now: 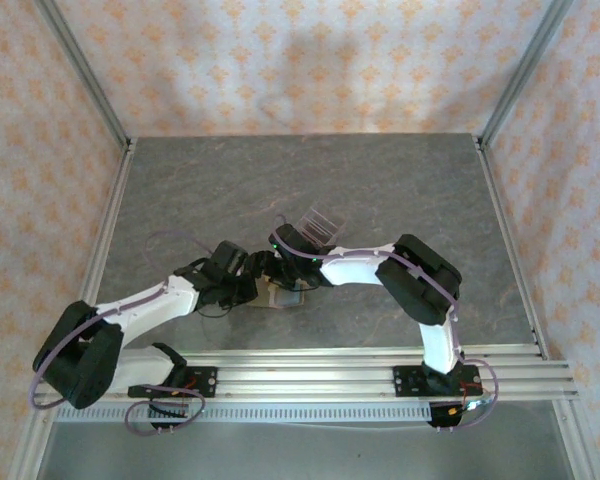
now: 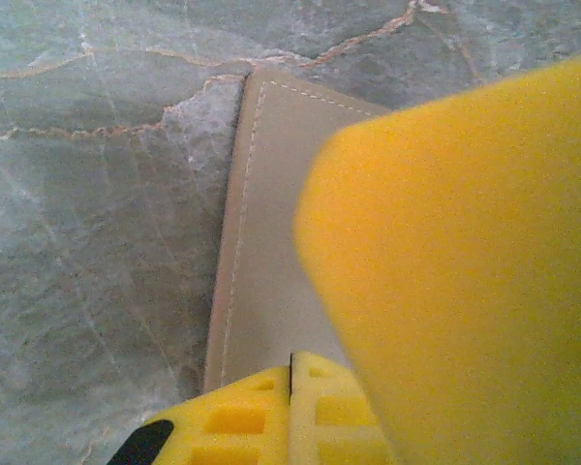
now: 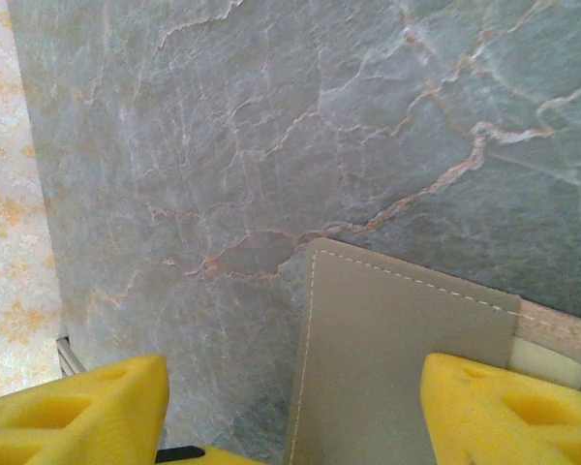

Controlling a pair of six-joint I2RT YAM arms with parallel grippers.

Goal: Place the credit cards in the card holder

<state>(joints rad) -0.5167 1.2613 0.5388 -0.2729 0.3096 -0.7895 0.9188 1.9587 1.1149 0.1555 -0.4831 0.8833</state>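
Card holder is lying flat on the grey marbled table, stitched border showing along its left and top edges; from above it is sitting between the two wrists, toward the near rail. Right gripper is hanging low over it with jaws spread wide and nothing between them, one yellow finger over bare table left of the pouch, the other over its right part. Left gripper is hovering very close over the same pouch; one finger is blocking much of the view, so I cannot tell whether its nearly shut jaws are pinching the leather. A pale tab is peeking out at the pouch's right edge: card or lining, unclear. Credit cards are not showing with certainty; the clear slotted stand just behind the grippers is showing a purplish tint that may be them. Judging the step as opening the pouch: one arm should be pinning a corner while the other is lifting the flap slowly, since thin leather on smooth stone is likely to be sliding.
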